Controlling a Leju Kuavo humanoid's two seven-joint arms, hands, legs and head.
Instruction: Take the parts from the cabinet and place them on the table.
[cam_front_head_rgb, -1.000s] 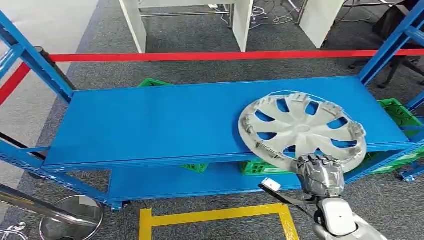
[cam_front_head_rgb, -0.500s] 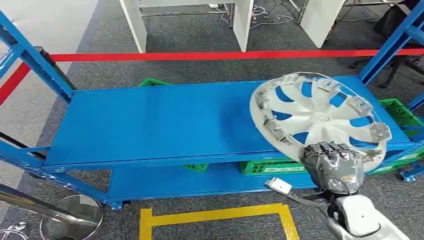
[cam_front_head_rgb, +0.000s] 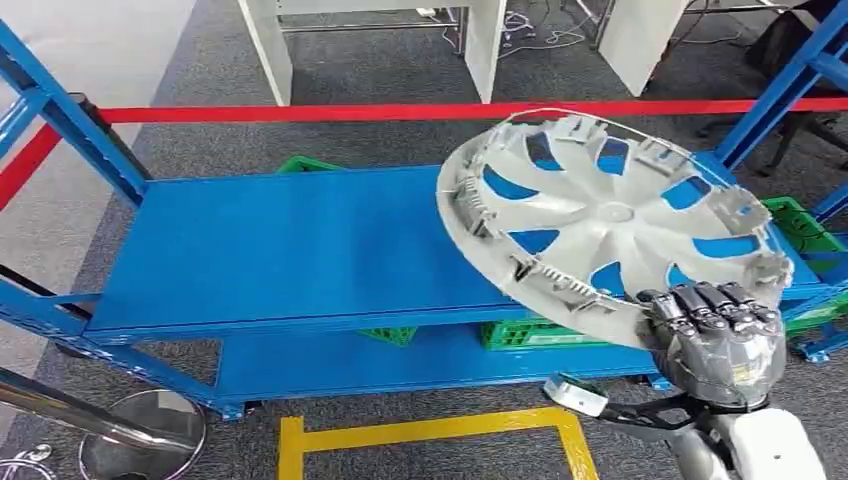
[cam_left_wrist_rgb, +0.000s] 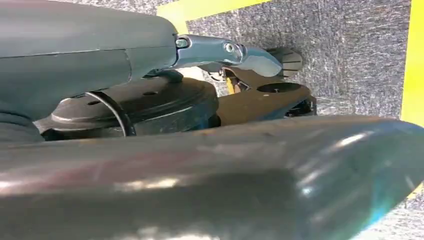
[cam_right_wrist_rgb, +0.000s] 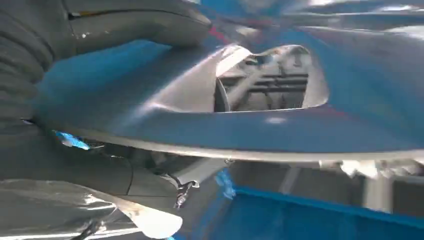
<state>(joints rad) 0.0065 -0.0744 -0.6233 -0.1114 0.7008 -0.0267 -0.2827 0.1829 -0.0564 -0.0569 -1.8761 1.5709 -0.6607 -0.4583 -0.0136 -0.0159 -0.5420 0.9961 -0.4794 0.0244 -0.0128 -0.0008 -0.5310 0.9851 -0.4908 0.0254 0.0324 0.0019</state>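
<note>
A silver hubcap (cam_front_head_rgb: 610, 215) with several curved spokes hangs tilted above the right end of the blue shelf (cam_front_head_rgb: 300, 240), its inner side facing me. My right hand (cam_front_head_rgb: 722, 340) grips its near rim from below, fingers curled over the edge. In the right wrist view the hubcap's shiny underside (cam_right_wrist_rgb: 280, 115) spreads across the picture, with my thumb (cam_right_wrist_rgb: 135, 22) pressed on its rim. In the left wrist view my left arm (cam_left_wrist_rgb: 85, 55) hangs over the grey floor, and the hand's fingers cannot be made out.
Blue rack uprights stand at the left (cam_front_head_rgb: 60, 130) and right (cam_front_head_rgb: 790, 80). Green crates (cam_front_head_rgb: 790, 225) sit behind and below the shelf. A red tape barrier (cam_front_head_rgb: 400, 112) runs behind the rack. A yellow floor line (cam_front_head_rgb: 420, 432) lies in front, a steel stand base (cam_front_head_rgb: 145, 435) at lower left.
My right hand has lifted the hubcap off the shelf, raising and tipping it toward me; it now looks larger and sits higher and further left in the picture.
</note>
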